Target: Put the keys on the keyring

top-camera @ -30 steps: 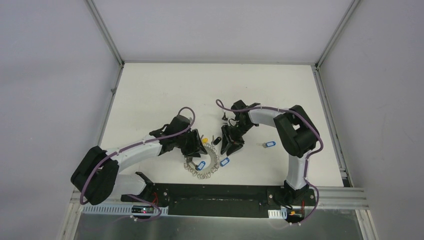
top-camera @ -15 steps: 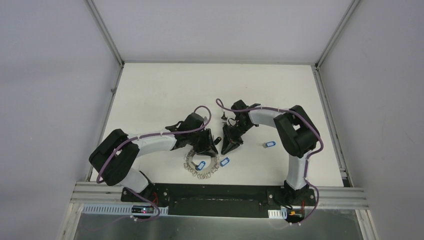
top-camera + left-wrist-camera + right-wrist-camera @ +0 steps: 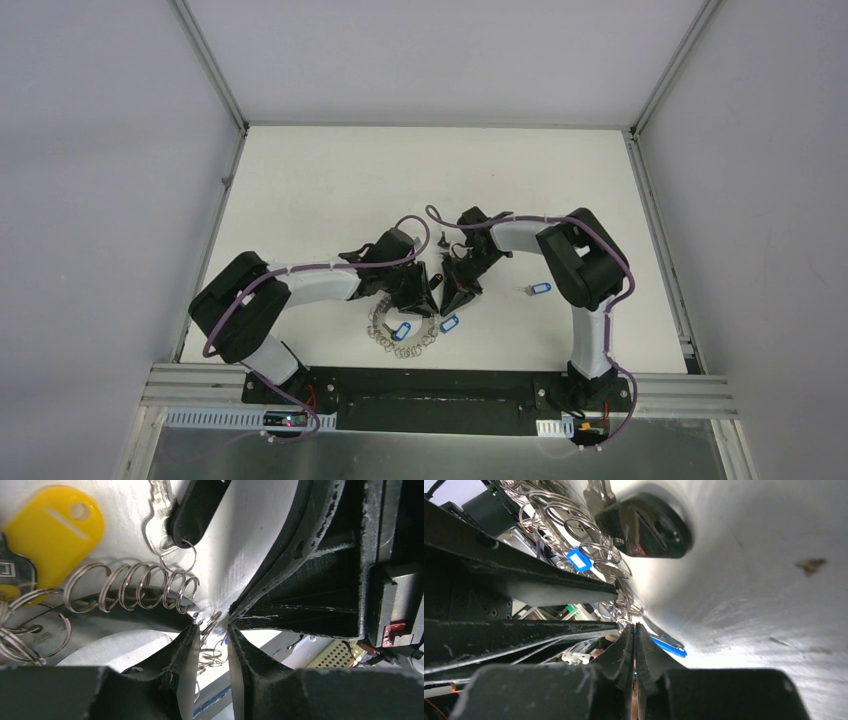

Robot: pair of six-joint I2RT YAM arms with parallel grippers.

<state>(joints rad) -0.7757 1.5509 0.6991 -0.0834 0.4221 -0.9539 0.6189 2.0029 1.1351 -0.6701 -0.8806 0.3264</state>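
Grey metal is showing near the table's front edge, where the large flat keyring (image 3: 380,328), fringed with small wire loops, is lying on the white tabletop (image 3: 300,190). Both arms are reaching inward and meeting just beyond its far rim, their black heads sitting almost nose to nose. In the left wrist view the left gripper (image 3: 212,630) is bearing down at the ring's rim with its black fingers (image 3: 185,650) standing a narrow way apart. A wire loop (image 3: 212,622) is sitting in that gap, though I cannot tell whether the pads are squeezing it. A yellow oval plastic tag (image 3: 55,527) is resting by the coils at the left, and a black oval tag (image 3: 197,505) with a small silver key is lying just beyond them. The right gripper (image 3: 634,629) is pointing at the same patch with its fingers pressed together, nothing showing between them. The first blue-tagged key (image 3: 402,331) is lying within the ring's outline. The second blue-tagged key (image 3: 449,324) is lying just beside the rim on the right. The third blue-tagged key (image 3: 538,289) is lying loose on the table, well apart to the right.
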